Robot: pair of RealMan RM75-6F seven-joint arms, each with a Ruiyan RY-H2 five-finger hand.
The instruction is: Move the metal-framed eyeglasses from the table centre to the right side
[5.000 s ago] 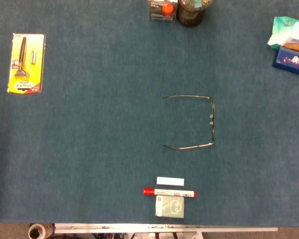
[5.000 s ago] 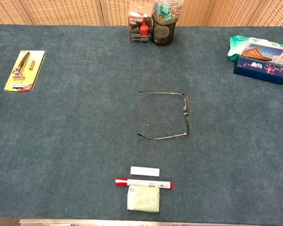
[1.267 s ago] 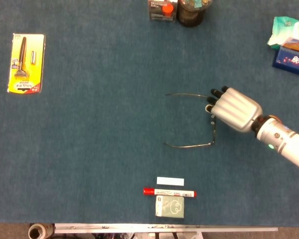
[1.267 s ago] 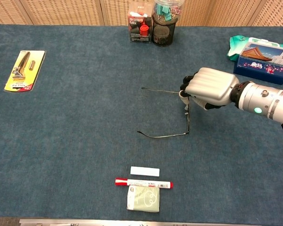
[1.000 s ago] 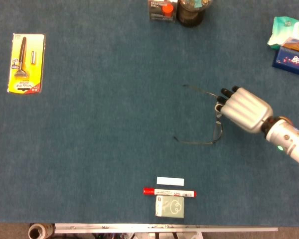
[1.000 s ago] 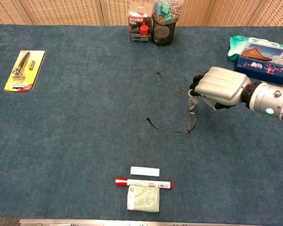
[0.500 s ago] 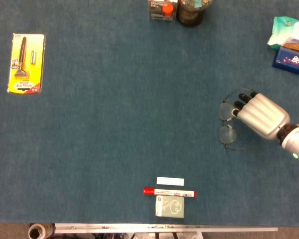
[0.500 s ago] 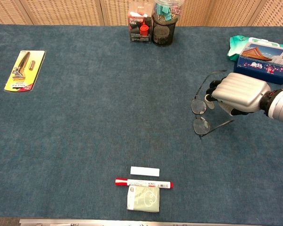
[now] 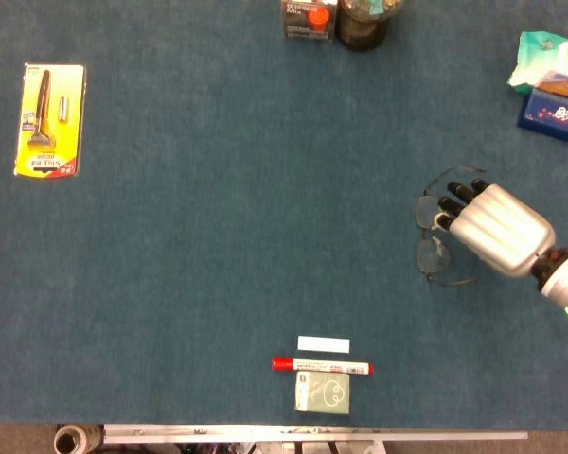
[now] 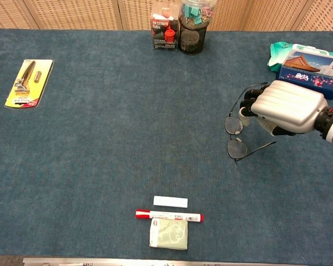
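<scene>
- Three risks stand out while the right hand (image 10: 286, 108) hangs at about three o'clock on the table (image 10: 100, 144), its fingers just above the far lens and temple arm of the eyeglasses (image 10: 237, 138), no longer holding them.
- One: the glasses (thin metal, lenses facing nine o'clock) could twist or shift if the fingers catch them.
- Two: a temple arm may snag the blue cloth if they are pushed, bending a hinge.
- Three: drifting toward one o'clock risks bumping the blue box (image 10: 308, 69) and wipes pack (image 10: 277, 52).
- Left hand is out of sight.
</scene>
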